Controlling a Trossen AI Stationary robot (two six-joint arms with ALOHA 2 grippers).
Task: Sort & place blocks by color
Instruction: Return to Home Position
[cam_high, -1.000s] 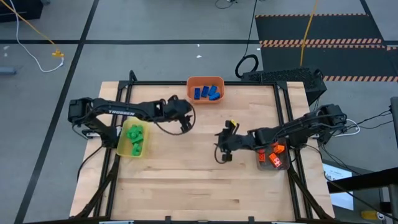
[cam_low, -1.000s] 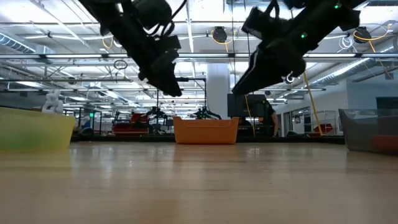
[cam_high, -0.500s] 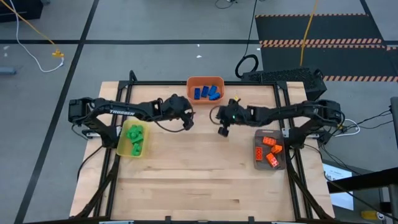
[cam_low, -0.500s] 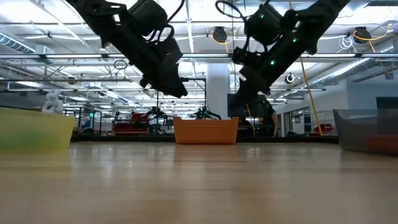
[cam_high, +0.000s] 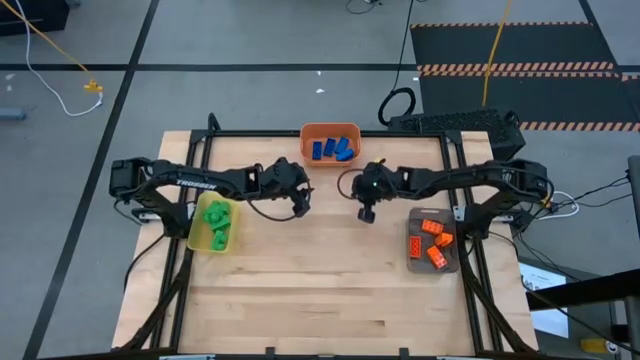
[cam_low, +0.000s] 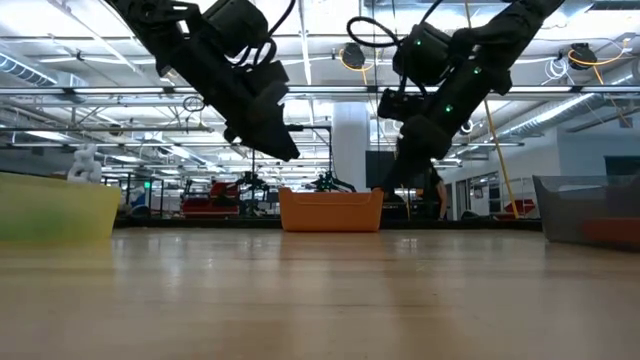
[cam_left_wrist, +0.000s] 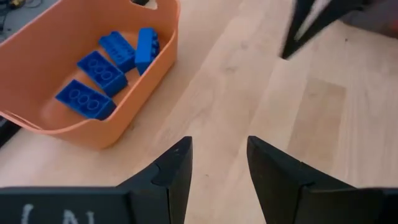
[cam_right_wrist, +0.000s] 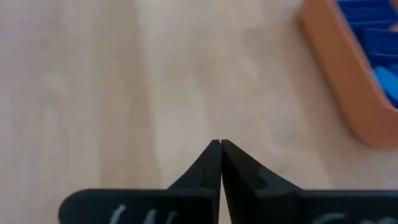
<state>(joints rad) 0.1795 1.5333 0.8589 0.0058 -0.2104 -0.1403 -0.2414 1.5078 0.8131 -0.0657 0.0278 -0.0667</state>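
Little left loose on the surface (cam_high: 320, 300), as far as can be seen. Sorted into three bins: blue blocks (cam_high: 331, 150) in the orange bin (cam_high: 330, 126) at the far edge, green blocks (cam_high: 217, 220) in the yellow bin (cam_high: 193, 235) on the left, orange blocks (cam_high: 435, 240) in the grey bin (cam_high: 411, 245) on the right. Probably light, rigid and slick-sided; best pinched across the two long flat sides, below the studs.

Reaching inward above the far middle of the surface, clear of every bin: both arms. Left gripper (cam_left_wrist: 219, 149) near the orange bin, fingers (cam_left_wrist: 177, 168) a little apart, holding nothing. Right gripper (cam_right_wrist: 220, 144) close by, not touching it, fingers (cam_right_wrist: 208, 165) pressed together, empty.
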